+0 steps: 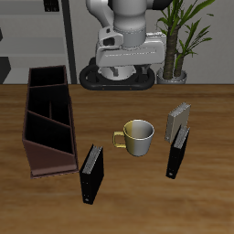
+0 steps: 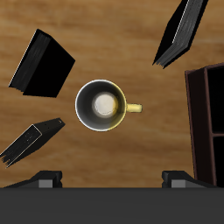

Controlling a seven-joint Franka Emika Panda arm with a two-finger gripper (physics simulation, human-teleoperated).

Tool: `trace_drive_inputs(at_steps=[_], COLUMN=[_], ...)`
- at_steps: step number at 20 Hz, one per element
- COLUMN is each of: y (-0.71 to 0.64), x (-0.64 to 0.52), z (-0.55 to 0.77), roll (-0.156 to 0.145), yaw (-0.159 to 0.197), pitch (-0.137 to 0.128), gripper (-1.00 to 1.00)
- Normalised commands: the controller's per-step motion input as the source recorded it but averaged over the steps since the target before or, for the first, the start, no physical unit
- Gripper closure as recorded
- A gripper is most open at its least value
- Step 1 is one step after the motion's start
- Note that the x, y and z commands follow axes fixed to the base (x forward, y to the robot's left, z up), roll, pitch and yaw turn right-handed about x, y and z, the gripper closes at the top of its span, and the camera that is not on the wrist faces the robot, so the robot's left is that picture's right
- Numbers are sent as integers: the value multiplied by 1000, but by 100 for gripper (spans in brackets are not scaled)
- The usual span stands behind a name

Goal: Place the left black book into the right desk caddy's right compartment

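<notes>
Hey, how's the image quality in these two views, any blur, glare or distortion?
Exterior view: low-resolution and soft, even light, faint shadows under the mug. Wrist view: sharper, no glare, books splayed by wide-angle perspective, gripper body blocking one edge.

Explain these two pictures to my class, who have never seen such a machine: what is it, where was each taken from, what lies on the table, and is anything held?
These are computer-drawn scenes of a robot arm at a wooden table. One picture looks at it from the front and above; the other looks straight down from the arm's own hand. On the table lie a long brown wooden box with four sections, a cup with a yellow handle, a slim black book, a broader black book beside the box, and a small grey book. Nothing is held: only the fingers' tips show, high above the cup.
</notes>
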Motion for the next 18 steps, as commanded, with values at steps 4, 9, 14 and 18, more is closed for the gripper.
trace_drive_inputs(at_steps=[4, 9, 14, 18], y=[207, 464, 429, 508], x=[114, 217, 298, 290], z=[62, 29, 10, -22], roll=[-18, -8, -39, 7], yaw=[-5, 8, -42, -47], pitch=[-15, -2, -16, -13], gripper=[-100, -100, -100, -100])
